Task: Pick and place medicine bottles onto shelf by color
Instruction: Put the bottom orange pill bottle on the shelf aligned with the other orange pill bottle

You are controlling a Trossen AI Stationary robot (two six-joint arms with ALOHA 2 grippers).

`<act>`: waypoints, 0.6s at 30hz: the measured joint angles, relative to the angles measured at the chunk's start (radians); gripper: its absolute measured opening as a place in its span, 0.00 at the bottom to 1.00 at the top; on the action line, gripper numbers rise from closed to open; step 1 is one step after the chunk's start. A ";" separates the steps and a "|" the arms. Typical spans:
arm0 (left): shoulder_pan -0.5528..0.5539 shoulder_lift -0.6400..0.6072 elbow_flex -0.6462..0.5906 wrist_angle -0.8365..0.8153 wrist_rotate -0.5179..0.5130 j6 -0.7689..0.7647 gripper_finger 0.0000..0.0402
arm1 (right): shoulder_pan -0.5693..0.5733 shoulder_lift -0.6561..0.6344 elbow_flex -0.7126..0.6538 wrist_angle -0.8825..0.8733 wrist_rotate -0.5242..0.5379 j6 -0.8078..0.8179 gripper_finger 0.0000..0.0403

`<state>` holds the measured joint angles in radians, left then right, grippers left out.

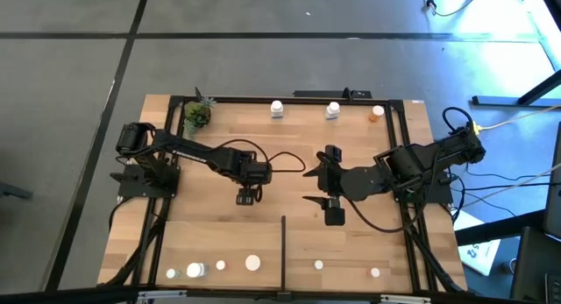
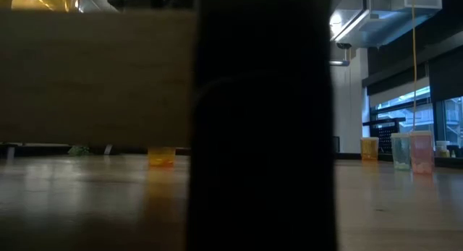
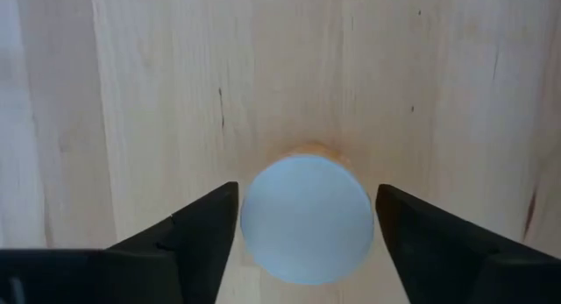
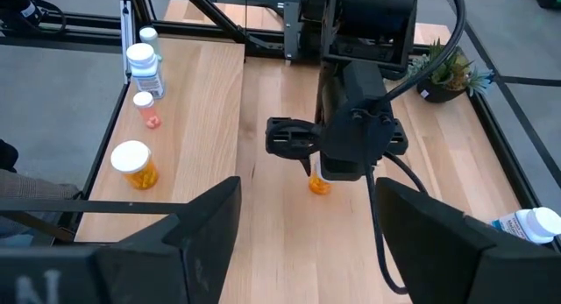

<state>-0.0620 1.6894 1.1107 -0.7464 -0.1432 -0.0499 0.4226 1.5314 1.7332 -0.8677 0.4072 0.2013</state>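
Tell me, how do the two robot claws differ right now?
The left gripper points straight down, its fingers either side of an orange bottle without touching its white cap. The right gripper has nothing between its fingers and points across the shelf towards the left arm. Both are open, near the shelf's middle.

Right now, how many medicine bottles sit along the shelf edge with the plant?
3: a white bottle near the middle, a second white bottle right of it, and an orange bottle near the right corner. None seems hidden.
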 joint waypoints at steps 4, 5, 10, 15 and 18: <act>0.000 0.000 0.000 0.003 0.000 -0.019 0.57 | 0.000 0.000 0.000 0.000 0.000 0.000 0.66; 0.000 0.000 0.000 0.006 0.000 -0.023 0.55 | 0.000 0.000 0.000 0.000 0.000 0.000 0.66; -0.006 -0.001 0.001 0.011 -0.002 -0.034 0.49 | 0.000 0.000 0.000 0.000 0.000 0.000 0.66; -0.032 -0.005 0.001 0.005 -0.001 -0.059 0.49 | 0.000 0.000 0.000 0.000 0.000 0.000 0.66; -0.054 -0.013 0.003 -0.005 0.001 -0.093 0.49 | 0.000 0.000 0.000 0.000 0.000 0.000 0.66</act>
<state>-0.1162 1.6760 1.1138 -0.7512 -0.1421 -0.1424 0.4229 1.5314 1.7332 -0.8675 0.4072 0.2014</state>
